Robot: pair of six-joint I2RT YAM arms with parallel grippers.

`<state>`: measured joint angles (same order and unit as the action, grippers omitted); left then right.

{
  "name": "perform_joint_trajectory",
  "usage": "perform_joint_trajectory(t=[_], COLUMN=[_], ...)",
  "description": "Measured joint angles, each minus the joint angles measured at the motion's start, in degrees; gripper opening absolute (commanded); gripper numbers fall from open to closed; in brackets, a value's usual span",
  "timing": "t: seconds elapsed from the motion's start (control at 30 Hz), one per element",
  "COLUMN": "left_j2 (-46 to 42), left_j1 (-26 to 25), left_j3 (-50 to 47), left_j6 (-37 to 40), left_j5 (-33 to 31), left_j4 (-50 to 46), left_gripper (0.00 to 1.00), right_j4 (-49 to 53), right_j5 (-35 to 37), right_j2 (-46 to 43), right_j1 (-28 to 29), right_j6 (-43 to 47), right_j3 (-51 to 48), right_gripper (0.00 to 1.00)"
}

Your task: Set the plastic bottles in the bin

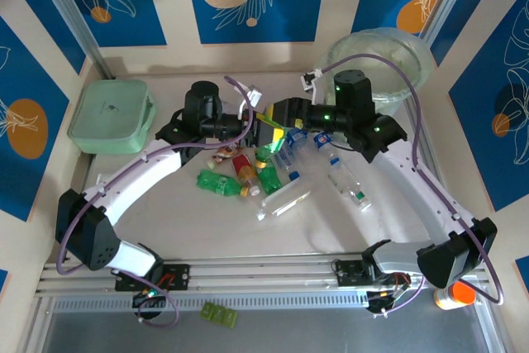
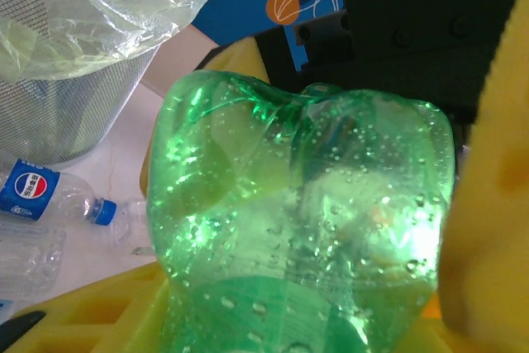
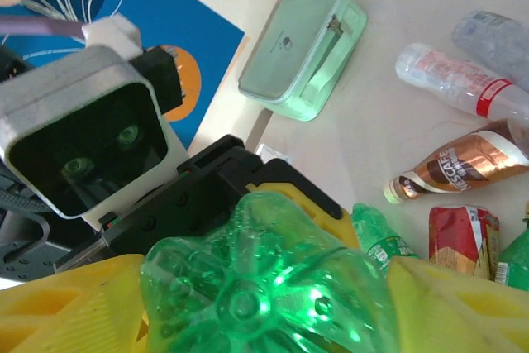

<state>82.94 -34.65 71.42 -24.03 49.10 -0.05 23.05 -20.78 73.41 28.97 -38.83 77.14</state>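
Note:
A crumpled green bottle [image 1: 271, 127] hangs above the table's middle, between both grippers. My left gripper [image 1: 261, 126] is shut on it, with its body [image 2: 306, 229] wedged between the yellow fingers [image 2: 488, 204]. My right gripper [image 1: 286, 125] faces it from the other side. There the bottle's base [image 3: 248, 295] sits between the yellow pads [image 3: 66, 303], which are closing on either side. The bin [image 1: 388, 55], lined with a pale bag, stands at the back right and appears as a mesh wall [image 2: 74, 105] in the left wrist view. More plastic bottles [image 1: 248, 175] lie under the grippers.
A mint-green lidded box [image 1: 111, 116] sits at the back left. Loose on the table are a clear bottle [image 1: 283, 200], another [image 1: 347, 183], a Pepsi bottle [image 2: 50, 196] and a brown coffee bottle [image 3: 467, 163]. An orange-and-white bottle [image 1: 455, 293] stands by the right arm's base.

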Motion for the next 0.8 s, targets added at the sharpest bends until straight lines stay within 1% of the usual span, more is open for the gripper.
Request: perform_joint_trajectory(t=[0.1, 0.17, 0.23, 0.3, 0.43, 0.5, 0.67, 0.77, 0.8], left_j2=[0.0, 0.0, 0.0, 0.0, -0.1, -0.4, -3.3, -6.7, -8.2], left_j1=[0.0, 0.0, 0.0, -0.1, -0.7, -0.7, -1.3, -1.3, -1.3], left_j3=[0.1, 0.3, 0.4, 0.5, 0.6, 0.6, 0.1, -0.8, -1.0], left_j6=[0.1, 0.0, 0.1, 0.2, 0.0, -0.2, 0.2, 0.9, 1.5], left_j5=[0.0, 0.0, 0.0, 0.0, -0.1, -0.3, -3.2, -7.4, -9.7], left_j4=[-0.6, -0.9, -1.0, -0.9, -0.6, -1.0, -1.3, -2.4, -3.2], left_gripper=[0.49, 0.53, 0.58, 0.62, 0.75, 0.78, 0.82, 0.83, 0.83], right_j4=[0.3, 0.5, 0.5, 0.5, 0.8, 0.8, 1.6, 4.1, 4.8], right_j5=[1.5, 2.1, 2.3, 2.6, 2.6, 2.6, 3.2, 4.2, 4.4], right_j2=[0.3, 0.3, 0.0, -0.5, -1.8, -2.9, -4.6, -4.6, -4.6], right_j1=[0.7, 0.8, 0.9, 0.6, -0.2, -1.2, -2.8, -4.2, -5.3], right_j6=[-0.1, -0.1, -0.2, -0.5, -0.9, -1.3, -1.7, -1.2, -0.9], right_j3=[0.0, 0.0, 0.0, -0.1, -0.3, -0.3, 0.5, 3.6, 4.9], right_gripper=[0.63, 0.58, 0.54, 0.53, 0.52, 0.52, 0.51, 0.51, 0.52])
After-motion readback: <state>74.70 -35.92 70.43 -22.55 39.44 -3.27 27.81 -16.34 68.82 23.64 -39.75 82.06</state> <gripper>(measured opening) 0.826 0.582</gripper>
